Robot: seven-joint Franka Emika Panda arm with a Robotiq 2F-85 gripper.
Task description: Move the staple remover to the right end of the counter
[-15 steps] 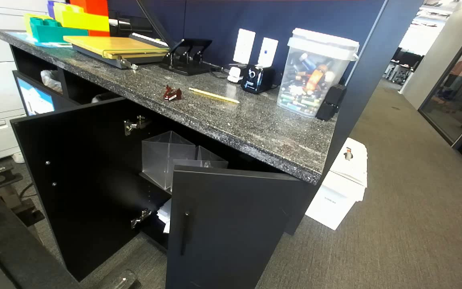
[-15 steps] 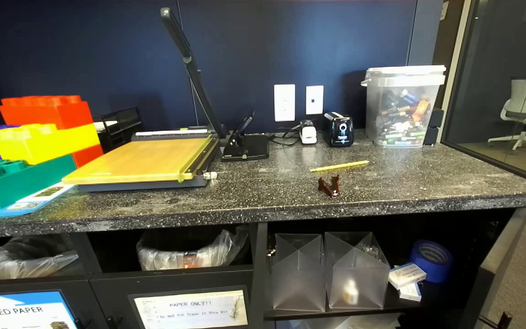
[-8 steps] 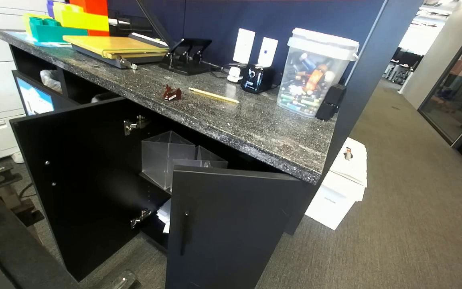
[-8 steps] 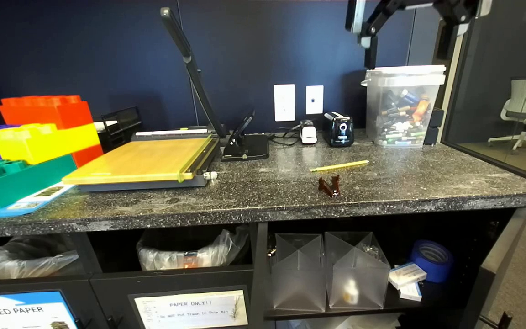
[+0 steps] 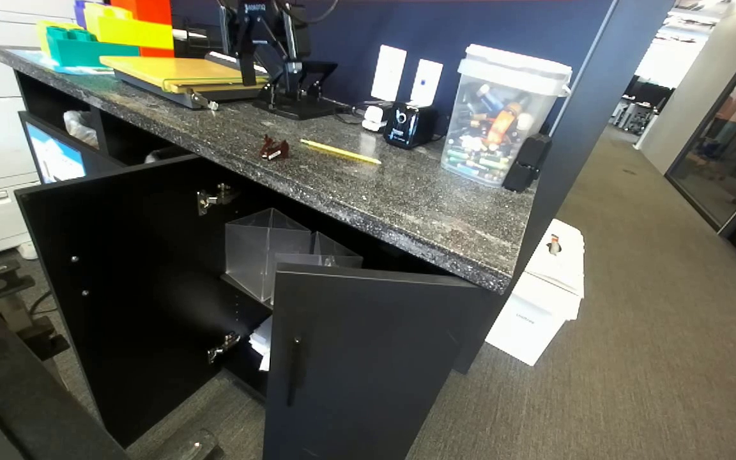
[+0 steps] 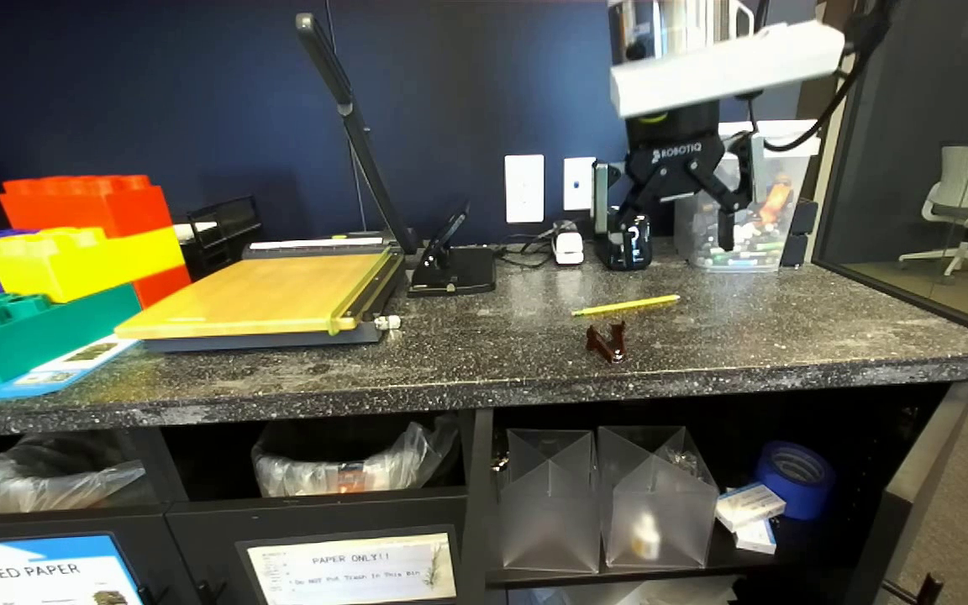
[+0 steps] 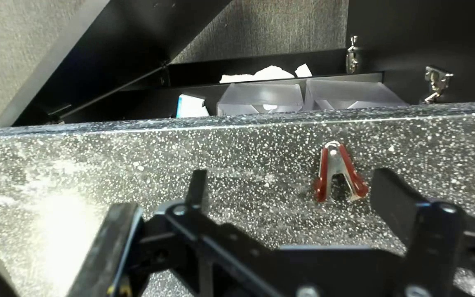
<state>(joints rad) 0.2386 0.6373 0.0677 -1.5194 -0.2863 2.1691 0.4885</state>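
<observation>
The staple remover point(image 5: 273, 152) is a tiny dark red-brown claw lying on the dark speckled counter point(image 5: 406, 198), near its front edge. It also shows in an exterior view point(image 6: 616, 353), below the yellow stick. In the wrist view it looks red and metal point(image 7: 335, 163), close to the right-hand finger and within the span of the jaws. My gripper point(image 6: 667, 235) is open and empty, pointing down, and held above the counter. It also shows in the wrist view point(image 7: 290, 181) and at the top in an exterior view point(image 5: 271, 80).
A thin yellow stick point(image 6: 627, 306) lies behind the staple remover. A clear bucket point(image 6: 740, 218), a black sharpener point(image 5: 410, 126) and a small white device point(image 6: 568, 246) stand along the back. A yellow-topped paper cutter point(image 6: 265, 290) and black stand point(image 6: 459, 270) are on the left. Cabinet doors point(image 5: 374, 358) hang open.
My gripper was out of view a second ago, then showed at the top of an exterior view. It has come down over the counter. The staple remover has not moved.
</observation>
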